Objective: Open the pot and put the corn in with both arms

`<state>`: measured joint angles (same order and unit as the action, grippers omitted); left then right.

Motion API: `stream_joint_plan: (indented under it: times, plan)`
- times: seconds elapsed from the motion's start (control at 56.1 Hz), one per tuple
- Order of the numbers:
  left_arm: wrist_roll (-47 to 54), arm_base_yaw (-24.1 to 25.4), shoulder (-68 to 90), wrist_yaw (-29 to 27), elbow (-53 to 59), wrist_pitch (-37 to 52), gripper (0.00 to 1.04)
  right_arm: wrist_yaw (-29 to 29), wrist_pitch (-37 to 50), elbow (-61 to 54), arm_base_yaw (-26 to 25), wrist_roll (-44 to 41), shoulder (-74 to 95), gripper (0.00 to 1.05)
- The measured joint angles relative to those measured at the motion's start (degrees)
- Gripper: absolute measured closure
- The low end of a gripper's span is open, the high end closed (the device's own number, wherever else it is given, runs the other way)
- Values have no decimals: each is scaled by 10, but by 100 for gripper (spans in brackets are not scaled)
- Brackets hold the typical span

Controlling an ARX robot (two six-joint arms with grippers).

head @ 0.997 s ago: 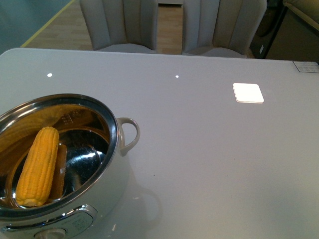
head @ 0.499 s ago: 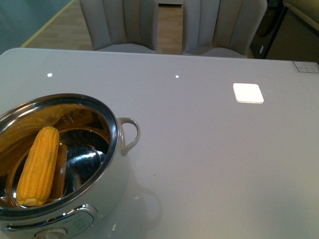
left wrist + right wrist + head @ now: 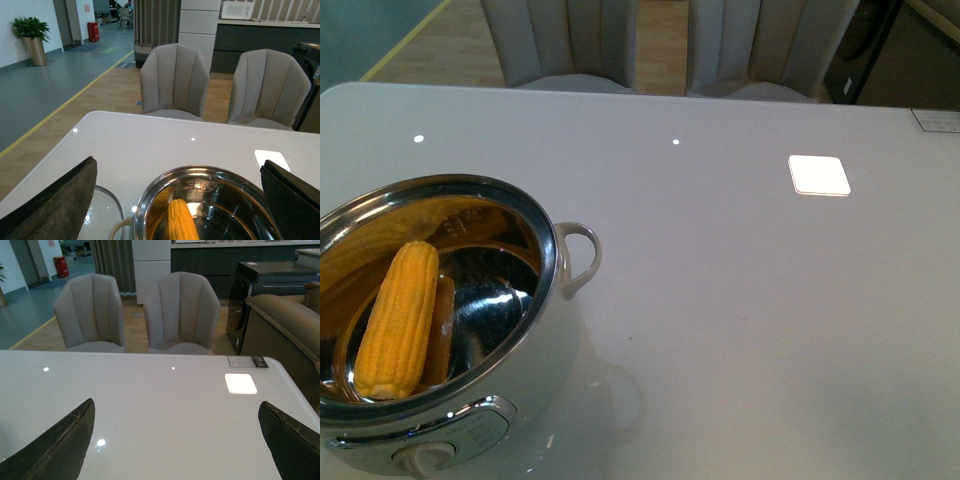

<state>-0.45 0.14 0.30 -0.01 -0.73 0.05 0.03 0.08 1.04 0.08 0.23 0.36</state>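
The pot [image 3: 555, 290] stands open at the table's front left, with a white body, a steel rim and a white loop handle [image 3: 582, 258]. The corn [image 3: 398, 320] lies inside it, leaning on the steel wall. No arm shows in the front view. In the left wrist view my left gripper [image 3: 180, 200] is open and empty above the pot [image 3: 150, 200], with the corn [image 3: 181, 222] below its fingers [image 3: 60, 205]. A glass lid [image 3: 105, 210] lies on the table beside the pot. My right gripper [image 3: 177, 440] is open and empty over bare table.
The white table [image 3: 750, 320] has a bright square light reflection [image 3: 818, 175] at the right. Two grey chairs [image 3: 560, 40] stand behind the far edge. The control knob [image 3: 425, 458] faces the front. A dark cabinet and a sofa [image 3: 280, 315] stand at the far right.
The front view has tilted slightly downward, so the pot and table sit a little higher in the picture. The corn and pot have not moved on the table.
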Motion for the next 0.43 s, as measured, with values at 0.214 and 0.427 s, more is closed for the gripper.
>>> stream_joint_plan:
  times: [0.214,0.427]
  plan:
    - [0,0,0,0,0,0,7,0,0,0,0,0,0,9]
    - [0,0,0,0,0,0,7,0,0,0,0,0,0,9]
